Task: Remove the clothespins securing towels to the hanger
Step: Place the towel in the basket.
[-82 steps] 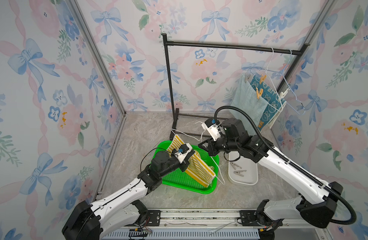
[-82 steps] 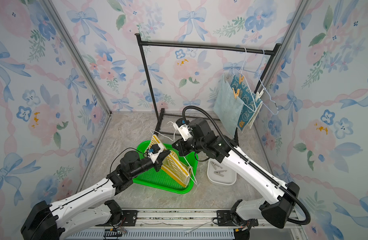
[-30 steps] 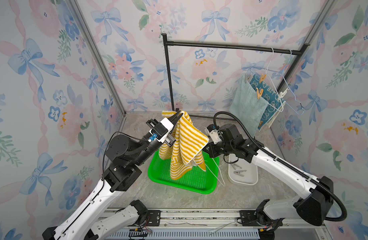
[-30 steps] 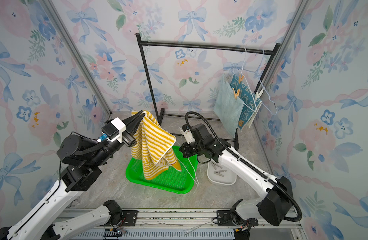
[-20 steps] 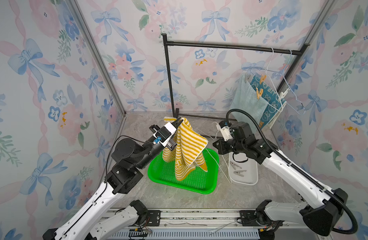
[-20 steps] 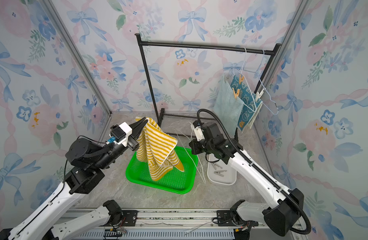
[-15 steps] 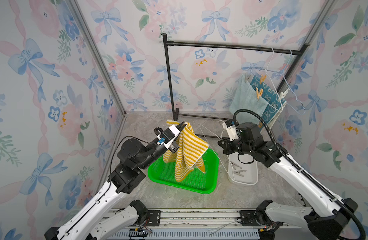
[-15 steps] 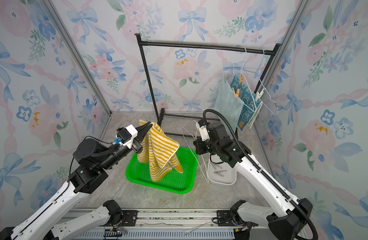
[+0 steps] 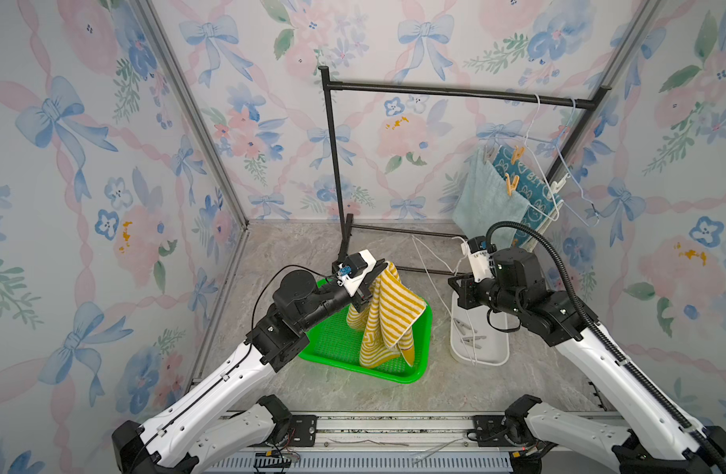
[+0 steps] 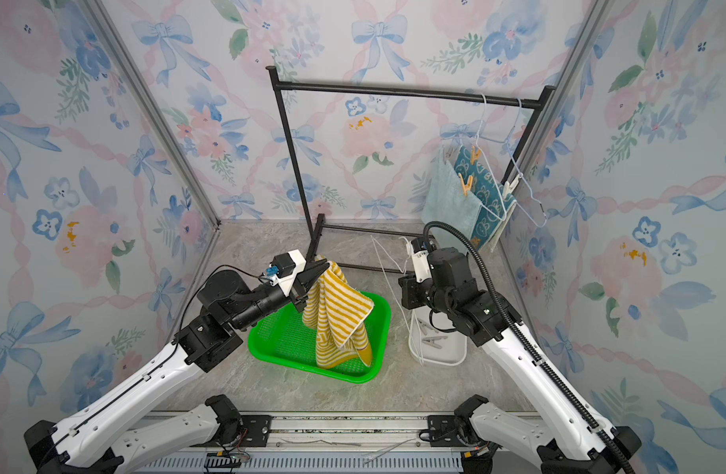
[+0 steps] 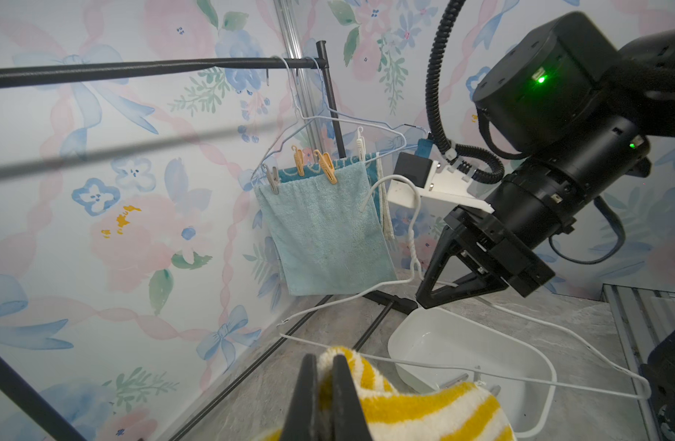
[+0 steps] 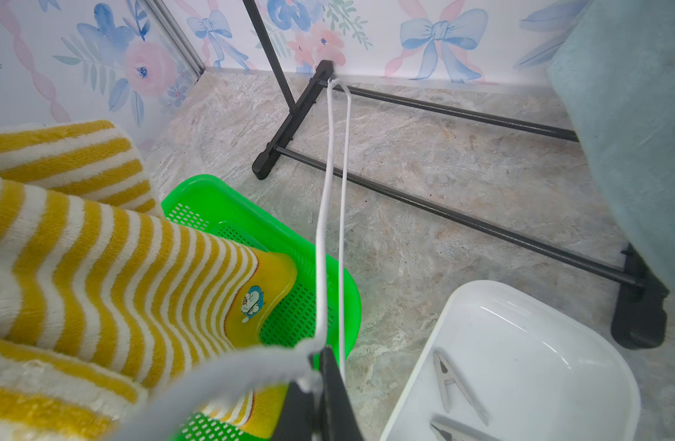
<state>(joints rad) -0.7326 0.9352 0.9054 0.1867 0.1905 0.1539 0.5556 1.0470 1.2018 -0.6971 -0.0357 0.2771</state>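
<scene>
the black rack [image 9: 435,91] stands at the back of the marble worktop [image 9: 295,254], and most of the job is left on it. at the end nearer the right arm, pale wire hangers [image 11: 351,120] carry two towels. the teal towel [image 9: 482,201] and the blue bunny towel [image 9: 529,193] behind it are both pinned, neither yet touched.

the yellow striped towel [image 9: 388,316] is off its hanger. the left gripper [image 11: 322,359] is clenched on its top edge. it drapes down into the green basket [image 9: 394,375], the lower folds resting on the mesh, so it looks a moment from being dropped in.

beside the basket sits the white tray [image 9: 496,357]. the right gripper [image 11: 423,301] hangs over it, clamped on the bare white hanger [image 12: 324,214], which has no cloth or pins on it.

two grey clothespins [image 12: 458,385] lie in the tray, the yield of the first towel. four are left on the hung towels, as far as i can see: two tan pins [image 9: 511,182], a grey pin [image 11: 273,179] at the teal towel's corner and a white pin [image 9: 558,186] at the far side.

by my reckoning about a third is done: one towel freed, two to go, and the empty hanger needs a place.
</scene>
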